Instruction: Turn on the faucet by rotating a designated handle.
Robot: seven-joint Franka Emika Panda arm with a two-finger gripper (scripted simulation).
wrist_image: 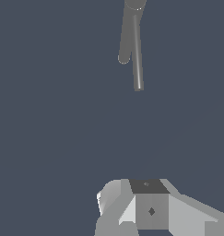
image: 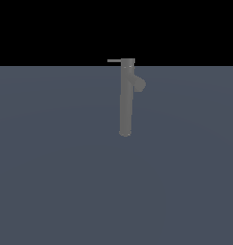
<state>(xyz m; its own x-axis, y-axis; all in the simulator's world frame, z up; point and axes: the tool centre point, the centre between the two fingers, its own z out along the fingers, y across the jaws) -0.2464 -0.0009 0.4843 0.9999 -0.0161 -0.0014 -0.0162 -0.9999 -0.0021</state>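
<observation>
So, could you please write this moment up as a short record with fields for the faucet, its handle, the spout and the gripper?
faucet: tall grey column, upright on the flat grey surface
handle: thin flat bar at the top cap, pointing to the exterior view's left
spout: short rounded stub near the top, on the exterior view's right
gripper: white, seen only in the wrist view, apart from the faucet, touching nothing; open or shut cannot be told
arm in exterior view: not visible
</observation>
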